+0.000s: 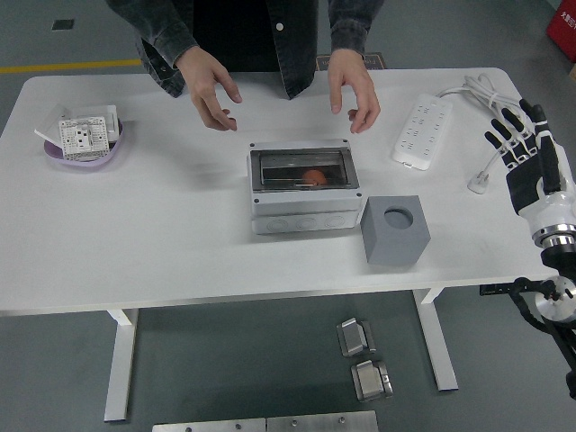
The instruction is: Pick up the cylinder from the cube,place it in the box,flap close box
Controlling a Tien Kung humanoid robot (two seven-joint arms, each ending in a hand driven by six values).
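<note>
From the head view, the white rectangular counter (pixel 180 243) carries a light grey plastic enclosure box (pixel 306 191) near its middle, its tinted transparent flap lying shut over the top, and a small orange cylinder (pixel 313 176) shows through that flap, inside the box. Just beside the box's right front corner stands a dark grey cube (pixel 395 230) with a round hole in its top face; the hole holds nothing. At the far right, the robot's right hand (pixel 531 157) hovers above the counter's right edge, its black fingers (pixel 509 131) spread apart and holding nothing, close to a white power strip (pixel 421 130) and the white plug (pixel 477 185) of its cable. At the far left sits a shallow purple dish (pixel 85 151) with a white wall socket plate (pixel 81 135) lying in it. A person in a dark denim jacket stands at the far side, both hands (pixel 209 85) open and held above the counter just behind the box, touching nothing.
</note>
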